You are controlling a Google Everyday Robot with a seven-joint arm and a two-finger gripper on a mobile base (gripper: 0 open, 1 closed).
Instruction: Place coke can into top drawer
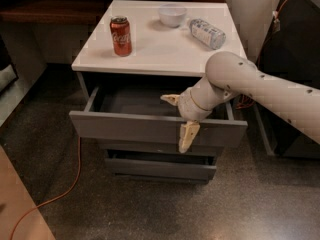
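The coke can (121, 35), red with white script and a silver top, stands upright on the left of the white cabinet top (150, 54). The top drawer (130, 129) is pulled out, and its dark inside looks empty. My gripper (179, 118) is at the drawer's front panel, right of its middle. It is open: one finger (170, 99) reaches over the inside of the drawer and the other finger (187, 136) hangs down in front of the panel. The can is far to the upper left of the gripper.
A white bowl (172, 15) and a clear plastic bottle (207, 33) lying on its side are at the back of the cabinet top. Two narrower grey drawers (160, 165) sit below. An orange cable (65, 191) runs over the floor at left. Dark furniture (295, 44) stands at right.
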